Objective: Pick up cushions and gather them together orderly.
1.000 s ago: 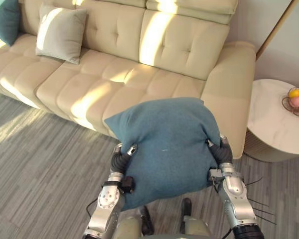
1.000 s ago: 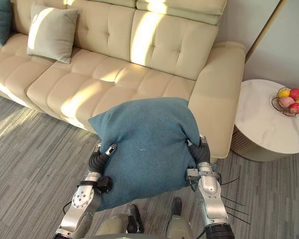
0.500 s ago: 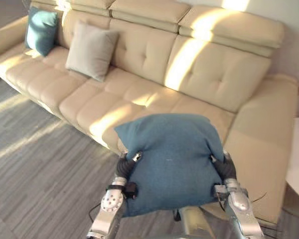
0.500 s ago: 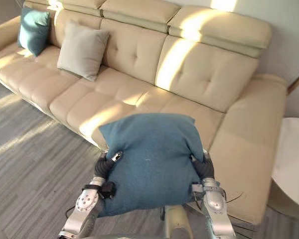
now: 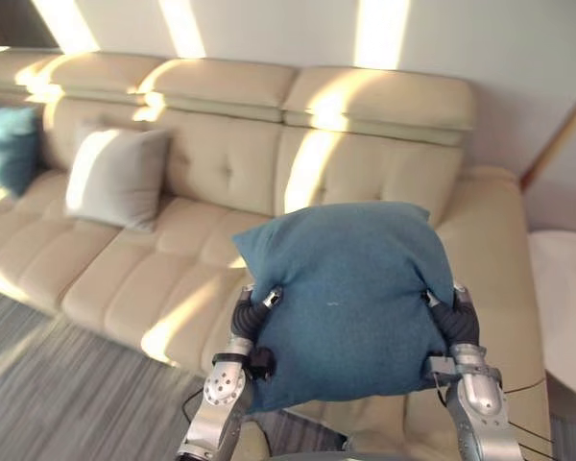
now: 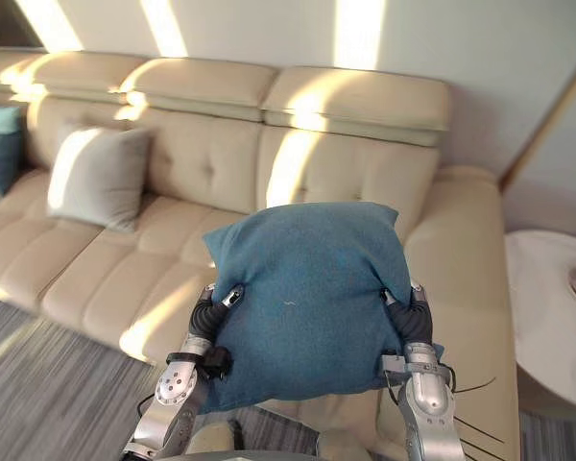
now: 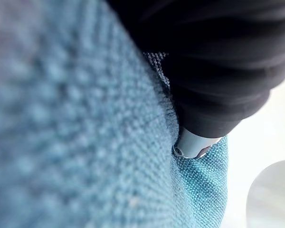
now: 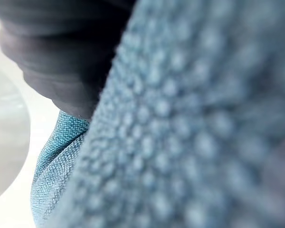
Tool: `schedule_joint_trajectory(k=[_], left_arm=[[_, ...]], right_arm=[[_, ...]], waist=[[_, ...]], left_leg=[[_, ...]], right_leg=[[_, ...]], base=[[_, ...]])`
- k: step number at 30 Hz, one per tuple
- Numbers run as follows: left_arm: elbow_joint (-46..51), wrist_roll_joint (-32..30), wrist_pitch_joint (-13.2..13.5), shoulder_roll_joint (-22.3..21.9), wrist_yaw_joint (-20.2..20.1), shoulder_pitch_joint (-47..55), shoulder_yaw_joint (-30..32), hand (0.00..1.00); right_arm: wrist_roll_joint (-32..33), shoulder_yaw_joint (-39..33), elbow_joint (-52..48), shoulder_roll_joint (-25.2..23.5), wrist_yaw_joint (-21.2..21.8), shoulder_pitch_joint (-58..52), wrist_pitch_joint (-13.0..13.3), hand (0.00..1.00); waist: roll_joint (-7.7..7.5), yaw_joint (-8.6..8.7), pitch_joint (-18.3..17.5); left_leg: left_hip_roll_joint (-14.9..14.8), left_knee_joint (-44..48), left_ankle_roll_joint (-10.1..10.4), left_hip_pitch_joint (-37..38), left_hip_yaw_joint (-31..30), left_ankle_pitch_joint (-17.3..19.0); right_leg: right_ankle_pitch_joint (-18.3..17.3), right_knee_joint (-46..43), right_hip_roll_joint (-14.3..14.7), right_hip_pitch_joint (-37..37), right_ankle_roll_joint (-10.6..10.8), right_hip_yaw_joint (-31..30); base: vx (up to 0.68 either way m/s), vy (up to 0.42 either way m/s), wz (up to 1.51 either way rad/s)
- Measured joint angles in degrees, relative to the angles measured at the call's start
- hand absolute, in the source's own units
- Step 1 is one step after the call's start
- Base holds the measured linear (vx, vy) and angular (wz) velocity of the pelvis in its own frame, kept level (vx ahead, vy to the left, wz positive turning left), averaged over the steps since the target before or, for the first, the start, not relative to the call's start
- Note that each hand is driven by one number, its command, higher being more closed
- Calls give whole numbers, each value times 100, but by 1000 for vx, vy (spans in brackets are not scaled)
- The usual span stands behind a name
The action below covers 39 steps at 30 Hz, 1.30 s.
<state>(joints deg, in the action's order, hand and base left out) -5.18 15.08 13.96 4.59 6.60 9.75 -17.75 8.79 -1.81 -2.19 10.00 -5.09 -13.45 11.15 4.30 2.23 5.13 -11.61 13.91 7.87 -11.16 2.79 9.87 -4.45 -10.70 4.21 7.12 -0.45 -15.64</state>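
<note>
I hold a teal cushion (image 5: 346, 307) upright in front of me, above the seat of the beige sofa (image 5: 202, 240). My left hand (image 5: 252, 315) grips its left edge and my right hand (image 5: 453, 322) its right edge, thumbs on the front, the cloth creased at both grips. In the left wrist view a fingertip (image 7: 194, 145) presses into the teal weave (image 7: 61, 118). The right wrist view has the same cloth (image 8: 190, 118) against the hand's dark cover (image 8: 57, 61). A grey cushion (image 5: 115, 178) leans on the sofa's back at the left, and a second teal cushion (image 5: 5, 144) stands farther left.
The sofa's right armrest (image 5: 504, 250) is just behind the held cushion. A round white side table (image 6: 557, 307) stands to the right of the sofa. Striped grey floor (image 5: 38, 384) lies at the lower left.
The camera has shifted and now faces the sofa closer. The teal cushion, held in both hands throughout, has gone from over the floor to over the sofa's seat.
</note>
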Motion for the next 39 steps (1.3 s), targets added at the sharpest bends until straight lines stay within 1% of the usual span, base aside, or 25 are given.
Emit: schedule_joint_trajectory(k=[1,2,3,5,6,8,10,11,14,18,21,22,24,25,27,28,29,31,33,34,35,36,37,38,39], left_arm=[[-76,-1,0,64,1,67,8,100],[-146,-1,-1,111,1,64,10,100],[-242,-2,-11,197,1,41,16,100],[-246,-1,-18,276,0,70,32,100],[-246,-1,-18,285,0,84,70,100],[-246,-2,-18,287,0,131,203,100],[-249,-4,-18,313,1,140,244,100],[-249,-38,-18,316,1,143,241,100],[-350,-163,-23,305,0,148,217,100],[-646,-359,-25,314,30,1,229,100],[-983,-520,-25,365,296,-434,288,100],[-1166,-614,-26,368,515,-848,322,100],[-1283,-683,-27,372,723,-1389,449,100],[-1332,-695,-29,419,939,-1900,515,100],[-1502,-738,-30,534,1168,-2607,582,100],[-1748,-860,-42,620,1439,-3230,606,100],[-1844,-882,-52,646,1526,-3508,610,100],[-2160,-948,-64,814,1801,-4455,618,100],[-2462,-956,-73,1033,2125,-5678,650,100],[-2599,-956,-72,1100,2153,-6035,686,100],[-2900,-955,-71,1262,2220,-6764,716,100],[-3189,-955,-71,1395,2237,-7373,805,100],[-3338,-955,-71,1428,2237,-7683,860,0],[-3515,-955,-71,1450,2246,-8054,924,0],[-3845,-951,-71,1480,2280,-8593,984,0]], right_arm=[[-38,66,306,-20,8,87,-5,100],[-40,96,374,-80,7,67,-16,100],[-45,120,425,-169,7,8,-22,100],[-47,202,524,-159,12,72,-23,100],[-50,242,635,-159,20,156,-25,100],[-69,382,951,-152,22,421,-27,100],[-163,447,1116,-158,20,509,-27,100],[-250,452,1165,-165,20,512,-26,100],[-310,465,1281,-98,18,528,-34,100],[-630,493,1396,-35,-41,703,-33,100],[-930,635,1693,-7,-272,1248,-35,100],[-1068,673,1855,-6,-496,1663,-34,100],[-1167,700,2086,-8,-729,2264,-38,100],[-1188,712,2217,-7,-962,2778,-42,100],[-1343,706,2349,-2,-1281,3424,-49,100],[-1553,684,2383,0,-1627,3874,-63,100],[-1626,648,2383,-1,-1738,4073,-71,100],[-1820,491,2383,-3,-2115,4765,-114,100],[-1959,325,2387,2,-2563,5700,-139,100],[-2007,249,2391,2,-2637,5952,-141,100],[-2039,146,2424,17,-2787,6497,-146,100],[-2067,23,2667,23,-2884,7045,-135,100],[-2062,-64,2900,32,-2926,7374,-136,100],[-2057,-125,3220,72,-2981,7777,-142,100],[-2040,-238,3696,145,-3008,8335,-149,0]], waist=[[16,-12,-53],[-46,3,-78],[-205,136,-90],[-336,155,-99],[-357,138,-100],[-312,71,-81],[-294,44,-88],[-291,60,-89],[-287,48,-90],[-279,21,-91],[-250,4,-3],[-217,0,146],[-200,2,310],[-196,-6,544],[-205,-8,863],[-206,-39,884],[-212,-59,919],[-220,-101,1153],[-239,-162,1290],[-242,-164,1365],[-243,-147,1490],[-244,-125,1518],[-241,-114,1527],[-244,-106,1540],[-242,-101,1579]], left_leg=[[1,142,20,93,129,-417],[49,155,-53,144,264,-379],[165,127,-145,240,545,-341],[308,88,-259,363,1051,-279],[367,79,-275,428,1363,-270],[396,-101,-321,648,1771,-243],[392,-238,-342,746,1873,-236],[393,-345,-381,753,1854,-263],[370,-476,-364,797,1756,-303],[385,-797,-343,774,1690,-513],[469,-967,-347,460,1707,-708],[513,-992,-372,207,1704,-825],[572,-995,-409,-194,1700,-963],[572,-997,-421,-431,1688,-1047],[573,-992,-437,-622,1638,-1158],[563,-979,-445,-906,1588,-1266],[561,-979,-447,-992,1563,-1286],[554,-969,-447,-1134,1448,-1400],[557,-962,-457,-1412,1357,-1483],[560,-984,-465,-1448,1292,-1542],[573,-1027,-477,-1567,1246,-1621],[617,-1107,-502,-1706,1187,-1749],[663,-1186,-514,-1762,1153,-1820],[681,-1257,-524,-1837,1133,-1889],[717,-1406,-545,-1889,1081,-1999]], right_leg=[[1,3,86,-38,174,-403],[6,8,18,-62,253,-522],[-16,27,-167,-26,401,-693],[28,89,-363,91,572,-928],[152,181,-469,184,666,-932],[395,412,-604,223,532,-226],[533,576,-688,211,444,317],[591,676,-676,204,424,410],[671,830,-627,121,351,494],[985,1337,-647,55,302,627],[1203,1655,-752,343,196,793],[1312,1638,-809,596,222,884],[1476,1637,-854,967,233,932],[1634,1636,-868,1208,301,946],[1756,1633,-883,1363,321,1020],[1845,1632,-887,1611,349,1102],[1882,1632,-886,1681,346,1134],[1948,1629,-887,1761,322,1250],[1988,1560,-881,2015,312,1330],[2008,1559,-888,2044,309,1355],[2050,1559,-902,2139,305,1414],[2101,1562,-922,2282,306,1453],[2127,1568,-933,2354,316,1482],[2162,1592,-945,2431,327,1506],[2190,1611,-962,2509,336,1549]], base=[[202,487,-172],[191,355,-137],[176,314,-72],[119,252,-113],[82,247,-149],[41,132,-119],[41,17,-52],[37,-23,-15],[24,-41,8],[-45,-38,7],[-144,-41,-4],[-163,-49,1],[-168,-40,5],[-181,-39,6],[-203,-48,17],[-170,-44,23],[-148,-44,26],[-134,-34,25],[-136,-26,25],[-81,-15,27],[-131,-21,28],[-109,-10,29],[-102,1,23],[-65,14,23],[-72,29,23]])
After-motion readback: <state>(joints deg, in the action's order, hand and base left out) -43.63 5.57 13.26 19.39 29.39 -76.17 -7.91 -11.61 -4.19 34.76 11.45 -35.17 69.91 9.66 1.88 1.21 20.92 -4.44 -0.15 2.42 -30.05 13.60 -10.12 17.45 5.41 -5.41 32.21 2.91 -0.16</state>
